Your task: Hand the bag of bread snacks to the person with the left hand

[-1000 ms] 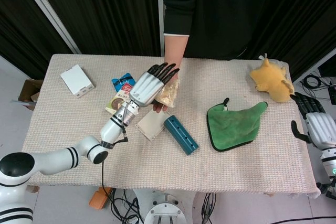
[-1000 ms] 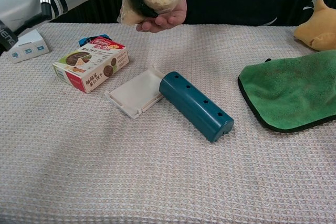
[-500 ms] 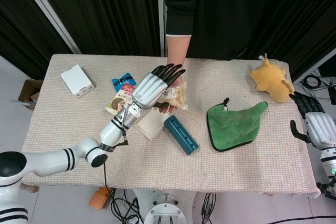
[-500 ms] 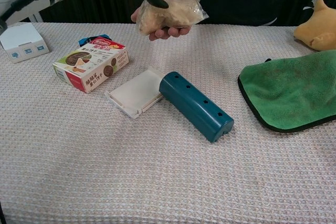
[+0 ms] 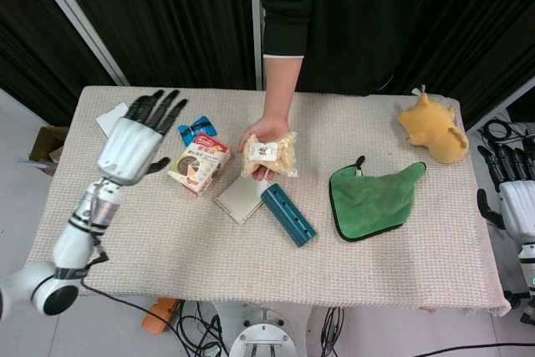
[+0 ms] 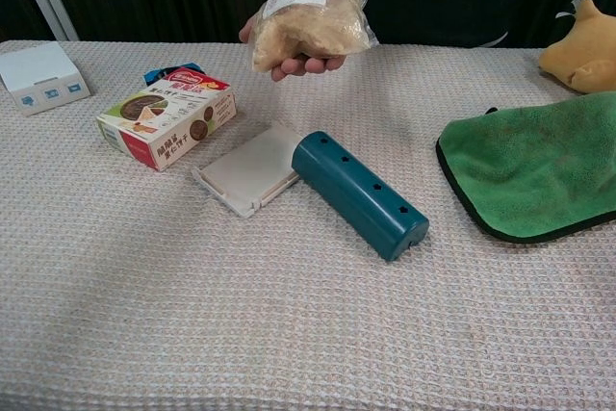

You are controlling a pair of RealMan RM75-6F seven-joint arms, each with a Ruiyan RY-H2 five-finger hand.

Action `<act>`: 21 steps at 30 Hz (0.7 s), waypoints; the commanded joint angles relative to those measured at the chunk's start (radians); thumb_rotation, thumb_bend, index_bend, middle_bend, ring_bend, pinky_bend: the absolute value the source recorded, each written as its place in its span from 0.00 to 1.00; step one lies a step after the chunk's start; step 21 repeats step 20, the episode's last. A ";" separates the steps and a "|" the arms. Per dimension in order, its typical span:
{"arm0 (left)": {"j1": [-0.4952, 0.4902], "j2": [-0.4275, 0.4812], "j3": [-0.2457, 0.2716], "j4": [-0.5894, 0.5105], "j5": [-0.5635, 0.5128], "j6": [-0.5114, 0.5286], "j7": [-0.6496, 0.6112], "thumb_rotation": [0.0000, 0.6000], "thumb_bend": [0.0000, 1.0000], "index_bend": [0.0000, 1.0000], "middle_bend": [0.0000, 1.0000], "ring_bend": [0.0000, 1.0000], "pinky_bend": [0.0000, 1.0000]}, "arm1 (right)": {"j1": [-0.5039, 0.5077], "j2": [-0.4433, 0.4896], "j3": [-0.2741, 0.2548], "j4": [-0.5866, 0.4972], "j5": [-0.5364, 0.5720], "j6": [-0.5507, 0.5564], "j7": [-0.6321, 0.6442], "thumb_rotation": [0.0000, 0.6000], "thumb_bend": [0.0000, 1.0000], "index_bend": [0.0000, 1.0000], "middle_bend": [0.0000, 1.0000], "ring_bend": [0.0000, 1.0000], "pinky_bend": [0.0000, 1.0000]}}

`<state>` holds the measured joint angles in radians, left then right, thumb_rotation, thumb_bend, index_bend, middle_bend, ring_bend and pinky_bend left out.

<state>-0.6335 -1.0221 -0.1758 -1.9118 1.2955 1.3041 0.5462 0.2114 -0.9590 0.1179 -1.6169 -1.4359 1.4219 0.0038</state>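
The clear bag of bread snacks (image 5: 269,155) (image 6: 306,28) lies in the person's upturned palm (image 5: 260,133) over the far middle of the table. My left hand (image 5: 136,143) hovers far to the left of it, above the table's left side, fingers spread and holding nothing; the chest view does not show it. My right hand (image 5: 513,192) hangs off the table's right edge with fingers apart and nothing in it.
A snack box (image 5: 199,165) (image 6: 167,115), a blue packet (image 5: 196,129), a white box (image 6: 38,77) and a flat beige case (image 5: 239,199) lie left of centre, and a teal cylinder (image 5: 287,214) just right of it. A green cloth (image 5: 371,198) and a yellow plush toy (image 5: 432,127) sit on the right.
My left hand let go of the bag and drew back far to the left. The bag now rests in the person's palm. My right hand has barely shifted.
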 commanded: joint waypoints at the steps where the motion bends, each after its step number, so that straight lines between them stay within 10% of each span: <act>1: 0.263 0.160 0.204 -0.091 0.050 0.174 0.018 0.76 0.00 0.04 0.06 0.07 0.19 | -0.103 -0.090 -0.009 0.036 0.044 0.156 -0.234 1.00 0.42 0.00 0.00 0.00 0.00; 5: 0.378 0.153 0.281 -0.020 0.105 0.242 -0.028 0.46 0.00 0.04 0.07 0.07 0.19 | -0.173 -0.115 -0.035 0.015 0.104 0.201 -0.328 1.00 0.37 0.00 0.00 0.00 0.00; 21: 0.492 0.000 0.261 0.306 0.299 0.368 -0.332 0.40 0.00 0.04 0.04 0.07 0.19 | -0.203 -0.120 -0.088 0.040 0.007 0.148 -0.160 1.00 0.38 0.00 0.00 0.00 0.00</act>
